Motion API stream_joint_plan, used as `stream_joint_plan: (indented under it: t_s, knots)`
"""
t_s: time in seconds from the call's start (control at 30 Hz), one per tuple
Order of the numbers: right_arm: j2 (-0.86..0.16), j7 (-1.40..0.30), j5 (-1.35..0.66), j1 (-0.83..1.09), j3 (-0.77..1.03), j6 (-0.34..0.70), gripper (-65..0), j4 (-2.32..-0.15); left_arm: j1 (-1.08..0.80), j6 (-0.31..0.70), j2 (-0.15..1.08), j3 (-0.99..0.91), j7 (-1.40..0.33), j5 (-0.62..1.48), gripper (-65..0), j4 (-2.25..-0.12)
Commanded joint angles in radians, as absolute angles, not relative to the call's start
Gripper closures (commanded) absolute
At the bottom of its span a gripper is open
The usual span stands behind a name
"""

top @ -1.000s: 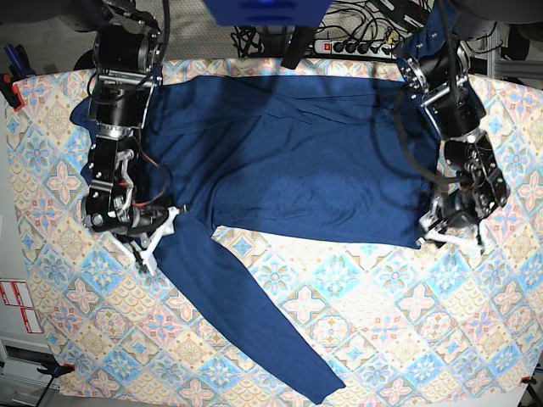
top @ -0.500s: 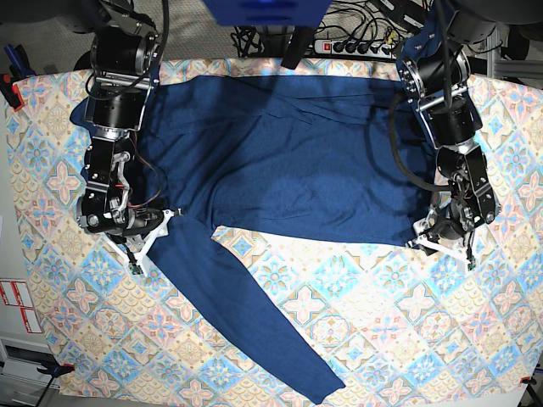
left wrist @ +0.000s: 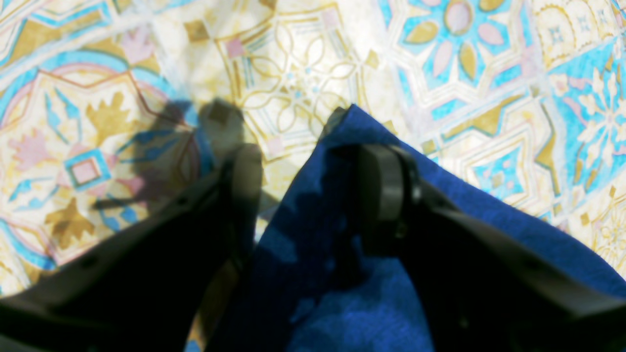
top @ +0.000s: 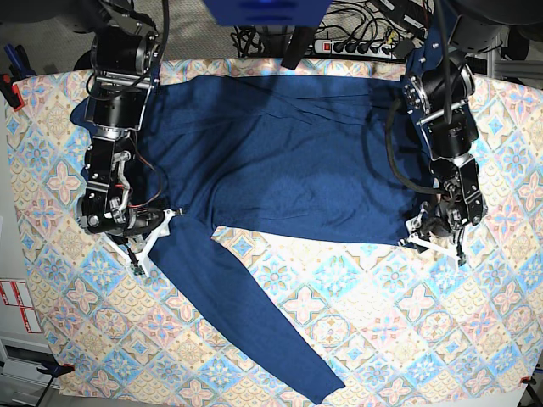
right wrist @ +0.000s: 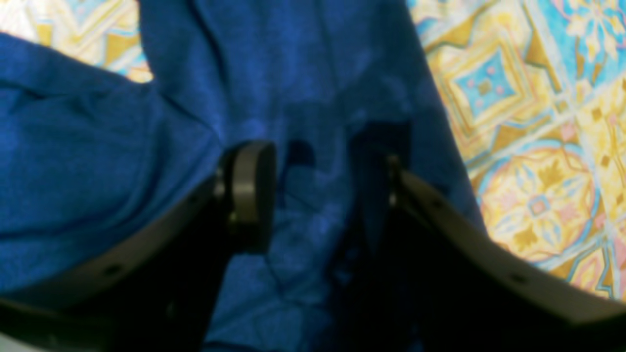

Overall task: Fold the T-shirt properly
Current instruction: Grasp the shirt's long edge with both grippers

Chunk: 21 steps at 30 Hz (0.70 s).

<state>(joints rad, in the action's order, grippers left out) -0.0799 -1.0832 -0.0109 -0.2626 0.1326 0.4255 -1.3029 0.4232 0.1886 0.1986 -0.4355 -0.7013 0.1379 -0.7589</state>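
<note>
one shirt [top: 288, 153], one cloth [top: 382, 322] over the counter, two arms, two grippers. shirt lies flat across the far half of the cloth, body spread wide, one sleeve [top: 246, 322] running diagonally toward the near edge, its cuff close to the cloth's near border.

left gripper [top: 434, 242] sits at the shirt's near corner on the base view's right. wrist view: jaws apart, nothing pinched; one finger [left wrist: 384, 190] rests over the navy corner, the other finger [left wrist: 244, 181] over bare cloth just beside the shirt edge. the corner tip pokes out past the fingers.

right gripper [top: 151, 242] sits at the armpit, where sleeve meets body, on the base view's left. wrist view: jaws spread wide, released, both fingers [right wrist: 249, 186] over wrinkled fabric with a fold between them. whether the tips touch the fabric cannot be told.

open room: near right quarter of the cloth is bare, also a bare band along the left border. far edge is crowded by both arm bases, cables [top: 356, 34] and a power strip [top: 352, 47] beyond it.
</note>
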Motion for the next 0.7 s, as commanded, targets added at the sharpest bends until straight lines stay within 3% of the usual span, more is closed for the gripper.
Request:
stream_joint_plan:
  t_s: [0.0, 0.43, 0.5, 0.67]
  knots:
    - [-0.085, -1.067, -0.019, -0.288, 0.136, 0.426, -27.2, -1.323, 0.437, 0.194, 0.185, -0.433, -0.730, 0.143, -30.9, -0.760]
    - [-0.085, -1.067, -0.019, -0.291, 0.130, 0.426, -27.2, -1.322, 0.430, 0.200, 0.154, -0.278, -0.733, 0.156, -30.5, -0.760]
    - [-0.085, -1.067, -0.019, -0.291, 0.130, 0.426, -27.2, -1.320, 0.430, 0.200, 0.153, -0.277, -0.733, 0.156, -27.1, -0.760]
    - [-0.085, -1.067, -0.019, -0.291, 0.130, 0.426, -27.2, -1.317, 0.435, 0.202, 0.151, -0.277, -0.731, 0.156, -8.5, -0.762]
